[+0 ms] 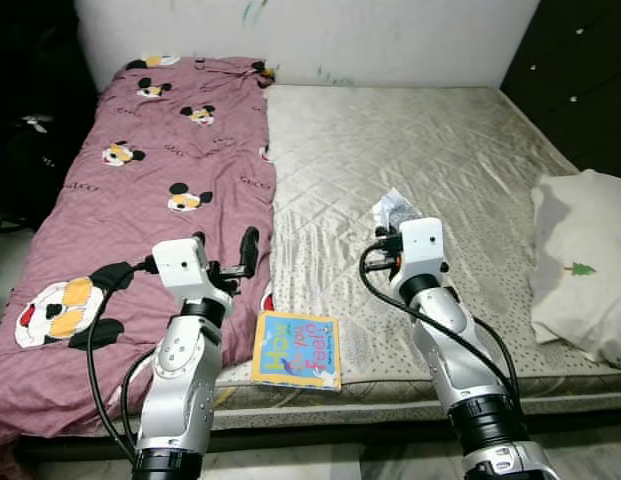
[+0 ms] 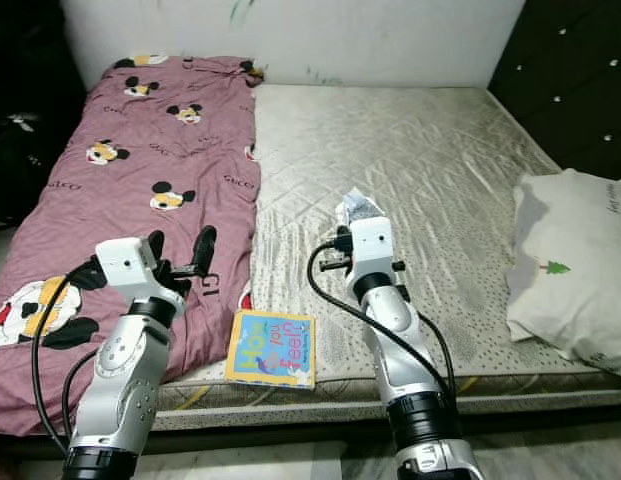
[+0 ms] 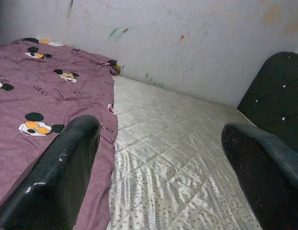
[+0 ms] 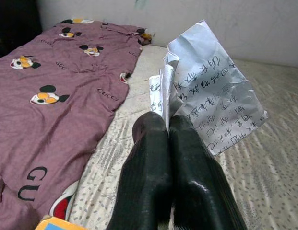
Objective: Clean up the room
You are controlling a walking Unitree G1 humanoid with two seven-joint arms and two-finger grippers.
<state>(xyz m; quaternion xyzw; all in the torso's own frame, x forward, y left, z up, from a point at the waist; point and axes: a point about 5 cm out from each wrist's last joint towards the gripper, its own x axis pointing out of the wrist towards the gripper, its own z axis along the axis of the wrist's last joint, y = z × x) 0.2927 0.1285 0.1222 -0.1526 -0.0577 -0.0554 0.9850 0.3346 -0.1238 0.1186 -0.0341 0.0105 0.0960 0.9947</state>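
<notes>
A crumpled sheet of paper (image 4: 211, 96) covered in handwriting is pinched between the pressed-together jaws of the right gripper (image 4: 169, 132), which hangs above the quilted beige mattress (image 1: 410, 150) of the bed, a little toward 4 o'clock from its middle in the head views. The paper stands up out of the fingertips, folded and creased, its free edge clear of the mattress. In the left eye view the paper (image 1: 394, 209) shows as a small pale wad just at 12 o'clock of the right wrist.

At 8 o'clock from the paper, a children's book (image 1: 297, 350) with a blue and yellow cover lies flat at the front edge of the mattress, between the two arms. The left gripper (image 1: 226, 255) is raised over the mauve blanket (image 1: 160, 150) printed with cartoon mice, its jaws spread wide with nothing between them; the left wrist view shows one black finger (image 3: 57, 177) on each side of the open mattress.

The blanket covers the bed's 9 o'clock side up to the scribbled white wall (image 1: 340, 35). At 3 o'clock a white pillow (image 1: 580, 260) with a small green tree print rests on the mattress edge, beside a dark tufted panel (image 1: 580, 70).
</notes>
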